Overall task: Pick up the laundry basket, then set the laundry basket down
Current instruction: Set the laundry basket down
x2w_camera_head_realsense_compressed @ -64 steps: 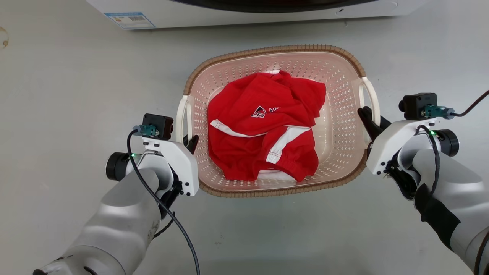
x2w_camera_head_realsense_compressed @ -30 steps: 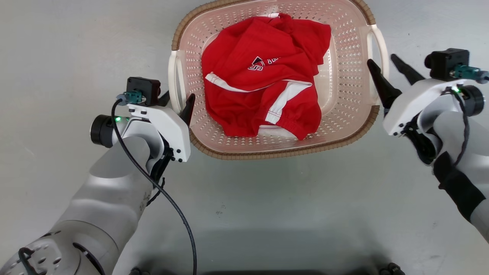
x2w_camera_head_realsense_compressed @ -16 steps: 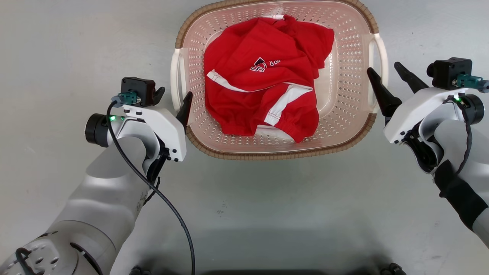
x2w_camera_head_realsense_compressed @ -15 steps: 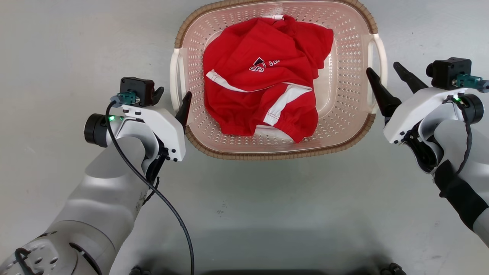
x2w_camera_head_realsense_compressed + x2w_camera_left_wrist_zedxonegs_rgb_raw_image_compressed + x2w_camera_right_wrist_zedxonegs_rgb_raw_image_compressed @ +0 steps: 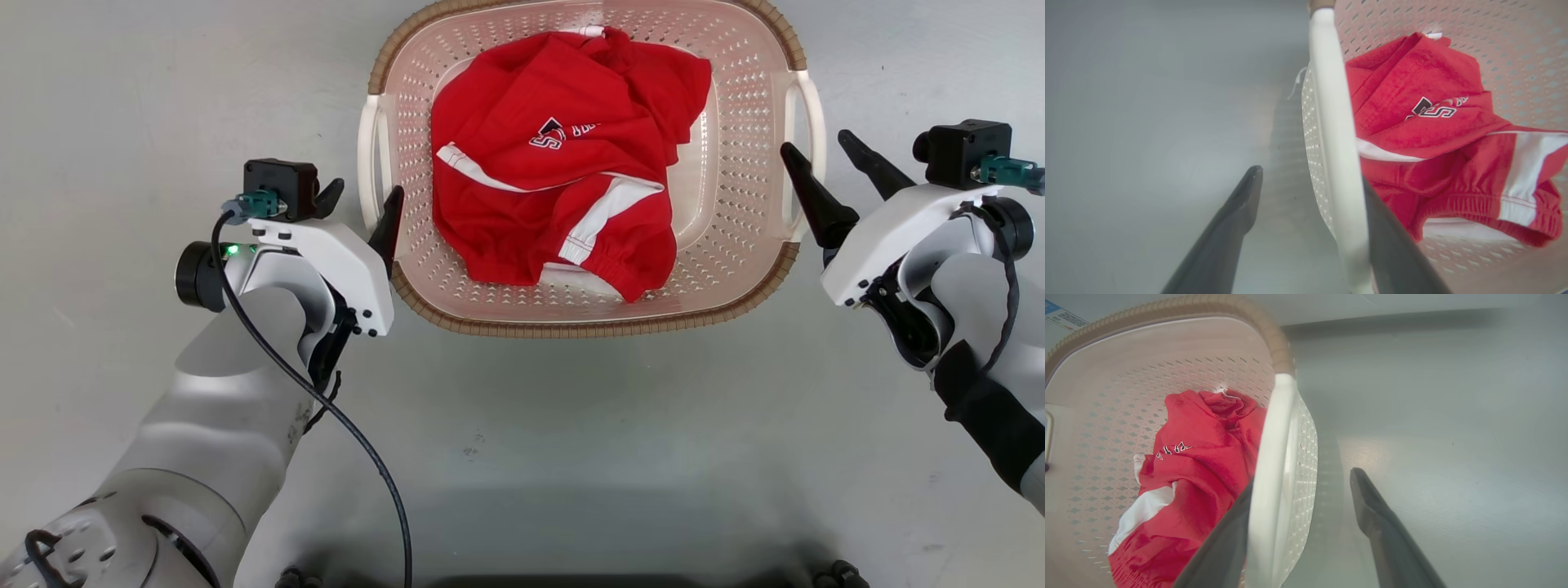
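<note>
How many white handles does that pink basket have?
2, both on the laundry basket: the left handle sits between the open fingers of the left tool, and the right handle sits between those of the right tool.

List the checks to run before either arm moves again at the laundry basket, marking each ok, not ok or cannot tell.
1. Left gripper open: ok.
2. Right gripper open: ok.
3. Left handle lies between the left gripper's fingers, against the inner one: ok.
4. Right handle lies between the right gripper's fingers: ok.
5. Laundry basket rests fully on the floor: cannot tell.
6. Red garment sits inside the basket, apart from both handles: ok.
</note>
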You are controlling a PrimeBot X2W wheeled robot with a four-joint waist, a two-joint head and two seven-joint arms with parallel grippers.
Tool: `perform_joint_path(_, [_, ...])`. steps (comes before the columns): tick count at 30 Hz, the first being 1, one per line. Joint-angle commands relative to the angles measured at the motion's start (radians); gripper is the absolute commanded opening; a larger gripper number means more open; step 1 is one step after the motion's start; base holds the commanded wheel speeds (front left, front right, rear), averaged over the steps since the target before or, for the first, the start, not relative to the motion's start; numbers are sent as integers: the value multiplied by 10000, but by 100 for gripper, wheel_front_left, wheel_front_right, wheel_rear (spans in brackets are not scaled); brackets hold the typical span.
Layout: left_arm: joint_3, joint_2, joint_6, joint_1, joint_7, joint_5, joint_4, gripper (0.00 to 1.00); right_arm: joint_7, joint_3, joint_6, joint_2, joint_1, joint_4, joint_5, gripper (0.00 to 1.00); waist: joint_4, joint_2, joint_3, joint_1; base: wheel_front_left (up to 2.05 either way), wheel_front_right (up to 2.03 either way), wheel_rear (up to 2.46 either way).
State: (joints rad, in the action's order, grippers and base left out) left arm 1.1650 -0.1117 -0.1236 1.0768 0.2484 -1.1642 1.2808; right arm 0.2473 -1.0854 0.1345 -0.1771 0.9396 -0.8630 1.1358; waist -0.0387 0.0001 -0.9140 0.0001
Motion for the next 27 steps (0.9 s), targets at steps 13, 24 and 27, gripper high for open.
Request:
perform_joint_path(13, [-720, -316, -39, 69, 132, 341, 63, 100, 145, 138, -38, -229, -318, 5, -113, 100, -40, -1, 44, -1, 0, 0, 0])
perform_joint_path(24, [-1010, -326, -60, -168, 133, 688, 71, 100, 145, 113, -38, -116, -356, -16, -98, 100, -10, -1, 219, -1, 0, 0, 0])
perform_joint_path(27, [-1036, -339, -62, -199, 133, 733, 74, 100, 145, 97, -38, -100, -343, -30, -84, 100, 5, -1, 246, -1, 0, 0, 0])
